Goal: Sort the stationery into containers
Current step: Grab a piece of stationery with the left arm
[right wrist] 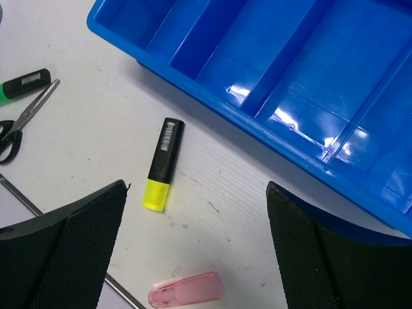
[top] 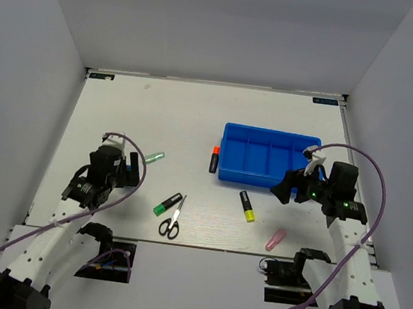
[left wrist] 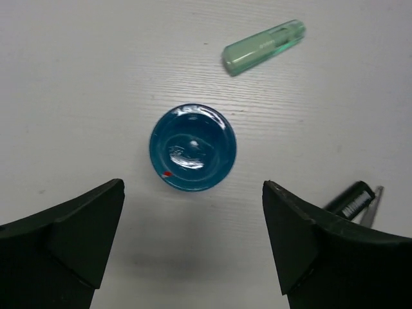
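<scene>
The stationery lies spread on the white table (top: pixel 123 99), all outside the blue tray (top: pixel 249 179), which stands right of the middle. In the top view an orange-capped highlighter (top: pixel 214 159) lies just beside the tray's left wall, and a yellow-capped highlighter (top: pixel 247 205) lies near its front wall. A pink highlighter (top: pixel 276 241) is further toward the near edge. A green-capped highlighter (top: pixel 167 204) lies beside the scissors (top: pixel 172 222), and a pale green highlighter (top: pixel 154 156) is next to the left gripper (top: pixel 109 176). The right gripper (top: pixel 293 188) hangs at the tray's near right corner. In the left wrist view the two fingers (left wrist: pixel 77 238) are spread wide and hold nothing. Between and beyond them a round blue piece (left wrist: pixel 193 148) sits on the table, with the pale green highlighter above it in the picture. In the right wrist view the fingers (right wrist: pixel 64 251) are also spread wide and empty. The yellow-capped highlighter and the pink one lie between them, and the tray's compartments show no stationery.
</scene>
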### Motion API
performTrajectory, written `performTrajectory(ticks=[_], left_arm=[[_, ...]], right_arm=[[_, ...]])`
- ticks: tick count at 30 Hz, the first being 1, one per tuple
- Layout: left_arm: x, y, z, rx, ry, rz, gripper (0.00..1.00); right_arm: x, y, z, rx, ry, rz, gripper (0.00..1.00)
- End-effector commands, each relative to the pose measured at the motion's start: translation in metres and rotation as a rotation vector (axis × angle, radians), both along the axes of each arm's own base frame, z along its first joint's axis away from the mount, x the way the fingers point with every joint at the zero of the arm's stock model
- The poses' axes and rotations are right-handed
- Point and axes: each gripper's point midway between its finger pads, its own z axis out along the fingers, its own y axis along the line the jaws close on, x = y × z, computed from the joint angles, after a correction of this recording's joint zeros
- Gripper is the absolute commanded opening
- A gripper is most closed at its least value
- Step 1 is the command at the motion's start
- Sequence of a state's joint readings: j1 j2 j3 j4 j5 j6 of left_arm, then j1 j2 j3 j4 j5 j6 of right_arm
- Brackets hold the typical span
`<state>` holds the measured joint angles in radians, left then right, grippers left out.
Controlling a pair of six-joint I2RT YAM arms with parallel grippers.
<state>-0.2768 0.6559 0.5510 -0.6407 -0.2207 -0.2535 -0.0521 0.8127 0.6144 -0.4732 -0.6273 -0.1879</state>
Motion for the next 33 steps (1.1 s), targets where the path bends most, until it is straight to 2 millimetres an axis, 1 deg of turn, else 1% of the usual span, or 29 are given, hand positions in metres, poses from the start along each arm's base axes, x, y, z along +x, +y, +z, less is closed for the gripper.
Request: performTrajectory(ticks=[1, 2, 3, 4, 5, 6, 8, 10, 11, 13, 14, 15, 18, 20, 25, 30, 31, 32, 33], left_arm=[[0.008, 0.019, 0.008, 0.072, 0.027, 0.106, 1.00], [0.010, 0.021, 0.004, 0.084, 0.047, 0.113, 1.00], [0.017, 0.024, 0.006, 0.102, 0.066, 0.136, 1.00], [0.017, 0.025, -0.003, 0.120, 0.125, 0.139, 1.00], [0.017, 0.029, -0.006, 0.124, 0.152, 0.158, 1.00], [0.021, 0.022, -0.009, 0.100, 0.181, 0.138, 1.00], [0.027, 0.017, -0.018, 0.085, 0.203, 0.123, 1.00], [0.030, 0.017, -0.025, 0.075, 0.227, 0.127, 1.00], [0.032, 0.013, -0.030, 0.063, 0.249, 0.116, 1.00], [0.035, 0.012, -0.034, 0.063, 0.265, 0.113, 1.00], [0.036, 0.007, -0.037, 0.045, 0.277, 0.093, 1.00], [0.039, 0.004, -0.036, 0.034, 0.268, 0.089, 1.00], [0.040, -0.003, -0.040, -0.002, 0.278, 0.070, 1.00], [0.036, -0.007, -0.042, -0.020, 0.294, 0.060, 1.00], [0.029, -0.004, -0.050, -0.006, 0.317, 0.075, 1.00], [0.028, 0.002, -0.054, 0.028, 0.340, 0.102, 0.91], [0.026, 0.003, -0.058, 0.032, 0.360, 0.108, 0.89], [0.027, 0.003, -0.057, 0.032, 0.360, 0.112, 0.86], [0.026, 0.003, -0.058, 0.032, 0.365, 0.113, 0.78]], right_arm=[[0.004, -0.001, 0.014, -0.016, -0.034, 0.011, 0.90], [0.005, -0.001, 0.014, -0.016, -0.033, 0.009, 0.90], [0.005, 0.000, 0.015, -0.014, -0.027, 0.010, 0.90], [0.003, 0.001, 0.013, -0.014, -0.011, 0.013, 0.90], [0.004, 0.001, 0.014, -0.013, -0.003, 0.014, 0.90], [0.004, 0.000, 0.015, -0.014, -0.004, 0.009, 0.90], [0.004, -0.001, 0.014, -0.025, -0.002, 0.006, 0.90], [0.005, -0.003, 0.015, -0.030, -0.006, -0.002, 0.90], [0.006, -0.003, 0.016, -0.030, -0.007, -0.004, 0.90], [0.006, -0.003, 0.016, -0.032, -0.005, -0.008, 0.90], [0.006, -0.003, 0.017, -0.032, -0.009, -0.007, 0.90], [0.005, -0.003, 0.017, -0.033, -0.010, -0.009, 0.90], [0.006, -0.003, 0.017, -0.036, -0.009, -0.009, 0.90], [0.006, -0.004, 0.017, -0.038, -0.008, -0.013, 0.90], [0.006, -0.004, 0.017, -0.037, -0.008, -0.016, 0.90], [0.006, -0.004, 0.018, -0.037, -0.010, -0.016, 0.90], [0.006, -0.004, 0.019, -0.037, -0.013, -0.014, 0.90], [0.005, -0.003, 0.018, -0.037, -0.011, -0.014, 0.90], [0.006, -0.004, 0.019, -0.036, -0.013, -0.020, 0.90]])
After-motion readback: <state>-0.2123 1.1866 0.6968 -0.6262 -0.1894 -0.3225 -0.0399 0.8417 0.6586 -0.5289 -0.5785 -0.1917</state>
